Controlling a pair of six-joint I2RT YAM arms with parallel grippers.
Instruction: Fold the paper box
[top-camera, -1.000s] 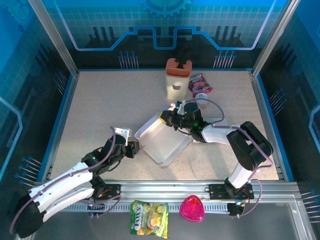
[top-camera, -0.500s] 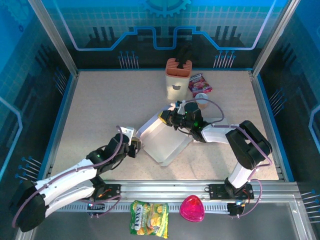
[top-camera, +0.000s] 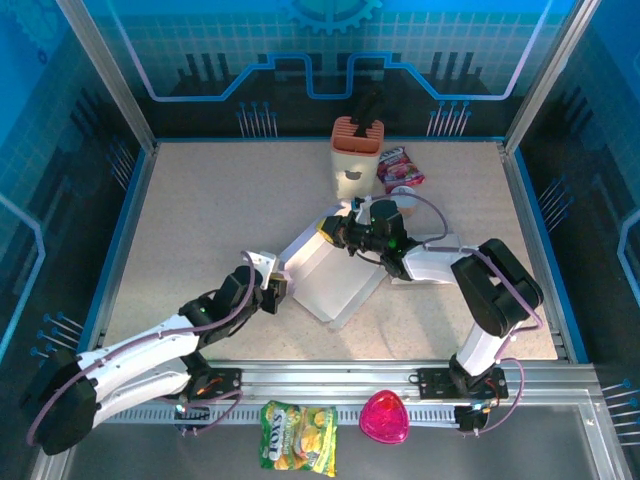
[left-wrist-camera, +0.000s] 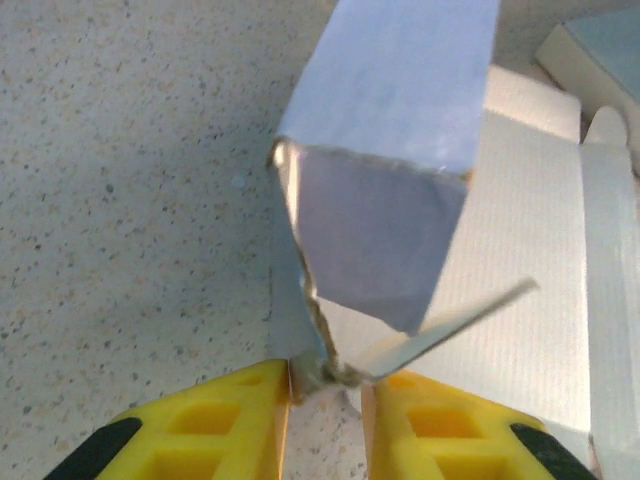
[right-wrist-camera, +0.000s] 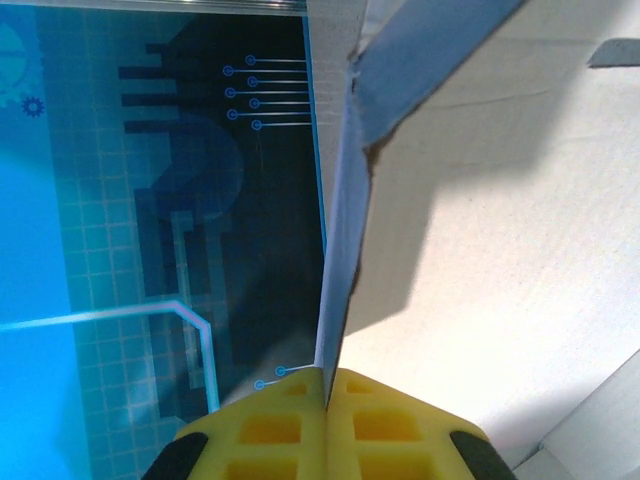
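- Two grippers on the paper box (top-camera: 335, 285), mid-tabletop: left gripper (top-camera: 276, 291) with jaws closing on the near corner flap, right gripper (top-camera: 330, 233) with jaws clamped on the far wall's thin edge.
- Risks tearing or creasing the card if pulled in opposite directions; may also slip off that thin edge and drop the raised wall flat.
- Rests on a speckled beige tabletop (top-camera: 200, 220), walled by blue panels (top-camera: 320, 60); orange holder (top-camera: 357, 160) and snack packet (top-camera: 398, 165) behind.
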